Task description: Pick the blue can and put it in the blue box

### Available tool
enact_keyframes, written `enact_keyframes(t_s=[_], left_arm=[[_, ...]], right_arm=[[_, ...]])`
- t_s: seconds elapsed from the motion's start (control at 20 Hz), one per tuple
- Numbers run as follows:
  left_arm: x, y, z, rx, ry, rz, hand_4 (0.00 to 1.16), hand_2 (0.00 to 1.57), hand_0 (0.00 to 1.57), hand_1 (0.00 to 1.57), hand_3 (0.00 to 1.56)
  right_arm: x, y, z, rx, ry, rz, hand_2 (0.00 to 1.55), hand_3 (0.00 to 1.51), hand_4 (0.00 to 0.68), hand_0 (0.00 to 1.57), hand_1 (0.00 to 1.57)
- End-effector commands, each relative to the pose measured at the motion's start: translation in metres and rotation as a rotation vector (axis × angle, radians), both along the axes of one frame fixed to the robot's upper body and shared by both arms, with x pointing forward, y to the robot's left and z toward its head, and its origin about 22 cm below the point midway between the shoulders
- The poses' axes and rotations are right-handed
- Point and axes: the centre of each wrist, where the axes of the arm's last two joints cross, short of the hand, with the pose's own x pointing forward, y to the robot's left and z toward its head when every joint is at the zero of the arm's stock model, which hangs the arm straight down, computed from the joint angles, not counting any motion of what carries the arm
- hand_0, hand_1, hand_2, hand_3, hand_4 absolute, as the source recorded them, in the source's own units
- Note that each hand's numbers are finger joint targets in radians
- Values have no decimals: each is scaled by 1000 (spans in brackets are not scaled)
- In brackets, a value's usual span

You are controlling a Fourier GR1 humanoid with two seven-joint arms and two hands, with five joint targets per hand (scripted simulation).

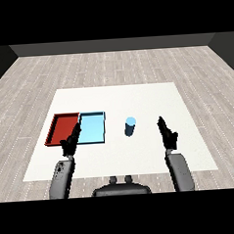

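Note:
The blue can (pixel 130 126) stands upright on the white table (pixel 137 98), to the right of the light blue tray (pixel 92 128). My right hand (pixel 166 133) hovers to the can's right with a clear gap between them, its fingers straight and holding nothing. My left hand (pixel 70 142) is raised over the near edges of the two trays, fingers straight as well, and covers part of the blue tray's near left corner.
The red tray (pixel 62 128) lies directly left of the blue tray, touching it. Both trays hold nothing. Bare table stretches behind the can and toward the right edge.

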Motion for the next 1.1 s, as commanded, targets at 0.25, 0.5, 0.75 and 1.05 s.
enact_keyframes(t_s=[0.25,0.5,0.75,1.05], left_arm=[[10,17,14,-16,-64,54,0,0,0,0,0],[3,-12,22,-152,-476,-10,0,0,0,0,0],[-3,23,28,-157,-492,-31,0,0,0,0,0],[-2,-8,16,-150,-483,-28,0,0,0,0,0]], right_arm=[[64,-7,30,27,-32,11,0,0,0,0,0],[51,25,18,221,-246,174,0,0,0,0,0],[64,0,17,235,-269,196,0,0,0,0,0],[65,4,1,251,-243,201,0,0,0,0,0]])
